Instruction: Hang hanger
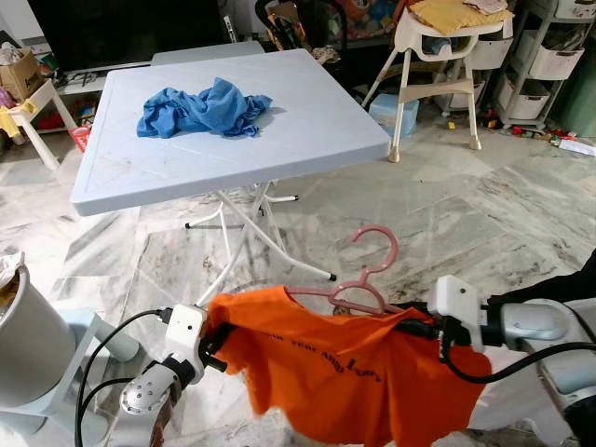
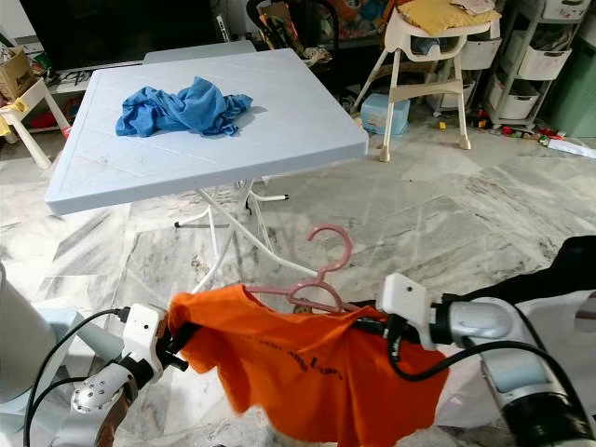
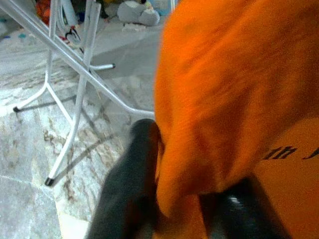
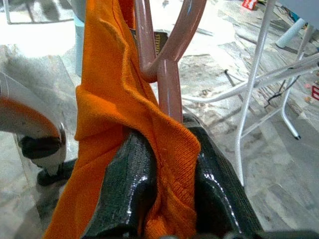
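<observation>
The orange shirt [image 1: 354, 368] is already on the pink hanger [image 1: 365, 279] and held up in the air between the two arms, low in front of the robot and well short of the table [image 1: 307, 130]; the dressing step looks done, so what is left, by my reading, is the hanging itself. The left gripper [image 1: 216, 346] has its fingers [image 3: 130, 184] pinched on one shoulder of the shirt, cloth bunched between them; the right gripper [image 1: 424, 326] is closed on the other shoulder, its fingers [image 4: 130, 191] squeezing a fold of orange fabric with the hanger's stem rising just beside it; whether they also grip the plastic under the cloth I cannot tell. The hook stands upright and free above the collar, touching nothing. No rail or rack can be made out; the table holds a crumpled blue cloth [image 1: 200, 109], and a high chair [image 1: 438, 56] stands beyond it; so the robot most likely has yet to carry the load to a hanging place and set the hook over it.
</observation>
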Robot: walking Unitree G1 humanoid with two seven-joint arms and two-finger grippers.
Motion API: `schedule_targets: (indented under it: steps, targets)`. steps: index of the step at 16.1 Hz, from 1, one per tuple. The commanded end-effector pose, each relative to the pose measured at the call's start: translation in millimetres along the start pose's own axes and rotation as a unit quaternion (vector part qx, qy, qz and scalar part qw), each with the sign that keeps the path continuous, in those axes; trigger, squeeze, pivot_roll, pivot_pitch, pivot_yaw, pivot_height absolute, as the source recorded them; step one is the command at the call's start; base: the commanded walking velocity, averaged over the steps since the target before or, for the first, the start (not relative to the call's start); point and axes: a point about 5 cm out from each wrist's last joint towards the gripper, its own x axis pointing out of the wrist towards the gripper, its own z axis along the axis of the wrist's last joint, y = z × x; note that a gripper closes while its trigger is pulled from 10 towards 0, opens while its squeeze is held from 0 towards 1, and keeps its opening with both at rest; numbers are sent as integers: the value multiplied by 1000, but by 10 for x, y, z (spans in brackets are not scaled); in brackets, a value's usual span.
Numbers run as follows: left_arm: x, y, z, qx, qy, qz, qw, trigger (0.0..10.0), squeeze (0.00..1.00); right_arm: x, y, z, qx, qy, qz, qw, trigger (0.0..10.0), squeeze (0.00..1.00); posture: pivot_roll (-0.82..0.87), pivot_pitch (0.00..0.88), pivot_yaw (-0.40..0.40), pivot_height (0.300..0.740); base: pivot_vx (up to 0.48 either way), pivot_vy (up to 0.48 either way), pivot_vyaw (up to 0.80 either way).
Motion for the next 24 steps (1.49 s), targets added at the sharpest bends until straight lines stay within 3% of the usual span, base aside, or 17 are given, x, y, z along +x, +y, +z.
schedule_targets:
  steps: [1, 8, 14, 16, 18, 20, 22, 24]
  targets:
    - [-5, 44, 29, 0, -9, 9, 1000, 0, 0, -15, -34, 56, -6, -11, -6, 1000, 10000, 0, -101, 14, 81, 740, 0, 0, 0]
    - [-32, 136, 42, 9, -10, 23, 1000, 0, 0, 2, -63, 39, 4, -10, -14, 1000, 10000, 0, -90, 9, 85, 740, 0, 0, 0]
    - [-179, 379, 75, 35, -15, 100, 994, 0, 0, 57, -29, -42, 17, 1, -34, 999, 10000, 0, -86, 13, 88, 740, 0, 0, 0]
    - [-249, 518, 123, 42, -24, 150, 987, 0, 0, 53, -41, -116, 16, 29, -44, 998, 10000, 0, -74, 13, 85, 740, 0, 0, 0]
    - [-366, 720, 262, 63, -46, 226, 971, 0, 0, 63, -109, -184, 10, 57, -85, 995, 10000, 0, -64, 12, 80, 740, 0, 0, 0]
    - [-443, 777, 274, 69, -39, 267, 960, 0, 0, 94, -172, -167, 15, 46, -120, 992, 10000, 0, -59, 11, 77, 740, 0, 0, 0]
    - [-545, 719, 118, 37, -5, 290, 956, 0, 0, 133, -248, -116, 19, 18, -161, 987, 10000, 0, -49, 11, 76, 740, 0, 0, 0]
    - [-626, 546, -47, 37, 22, 285, 958, 0, 0, 107, -322, -113, 3, 25, -187, 982, 10000, 0, -50, 14, 74, 740, 0, 0, 0]
